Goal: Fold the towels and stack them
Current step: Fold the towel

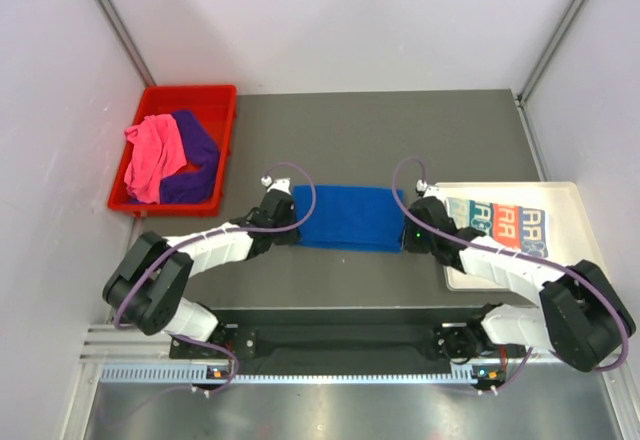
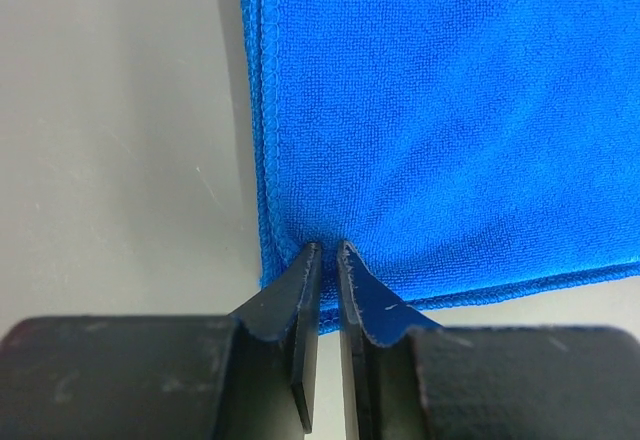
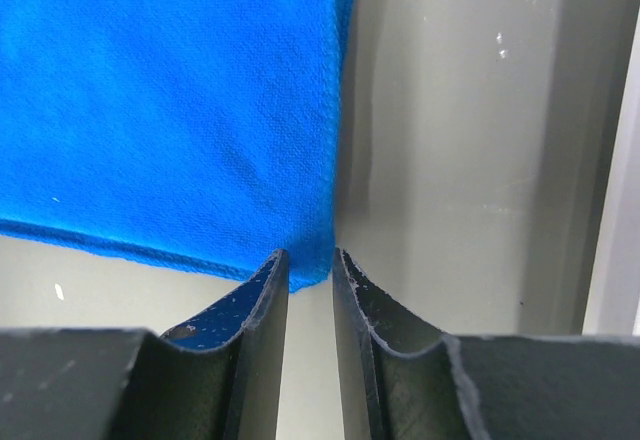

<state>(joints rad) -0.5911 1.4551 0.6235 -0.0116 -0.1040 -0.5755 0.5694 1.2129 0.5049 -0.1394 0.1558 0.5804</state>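
Note:
A royal blue towel (image 1: pixel 345 217) lies folded flat in a long rectangle on the grey table between my two grippers. My left gripper (image 1: pixel 293 232) is shut on its near left corner. In the left wrist view the cloth (image 2: pixel 450 110) puckers where my gripper (image 2: pixel 328 247) pinches it. My right gripper (image 1: pixel 404 242) is at the near right corner. In the right wrist view the jaws stand a little apart around my gripper's midpoint (image 3: pixel 310 255); the towel's corner (image 3: pixel 160 100) lies between them, unpinched. A pink towel (image 1: pixel 152 155) and a purple towel (image 1: pixel 195 160) lie crumpled in the bin. A cream lettered towel (image 1: pixel 505 222) lies folded on the tray.
The red bin (image 1: pixel 225 110) stands at the back left of the table. The white tray (image 1: pixel 560 195) lies at the right, close beside my right arm; its edge shows in the right wrist view (image 3: pixel 620 210). White walls enclose the table on three sides.

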